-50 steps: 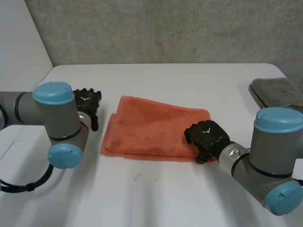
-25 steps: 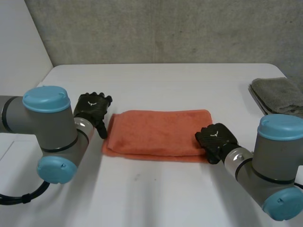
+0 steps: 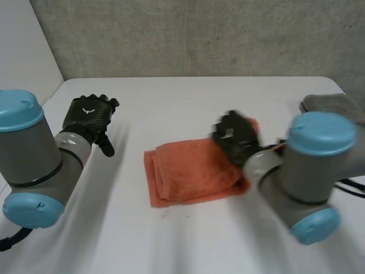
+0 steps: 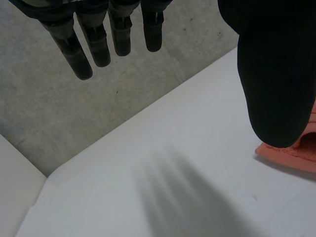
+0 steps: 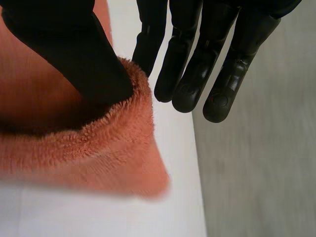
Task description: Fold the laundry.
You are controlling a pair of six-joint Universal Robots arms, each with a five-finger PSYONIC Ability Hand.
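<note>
No readable text; white emblem (image 3: 87, 112) on left robot hand (image 3: 84, 121).

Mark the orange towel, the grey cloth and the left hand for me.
orange towel (image 3: 191, 171), head view, middle of its folded top.
grey cloth (image 3: 332, 104), head view, its visible top surface.
left hand (image 3: 86, 116), head view, back of the hand.
</note>
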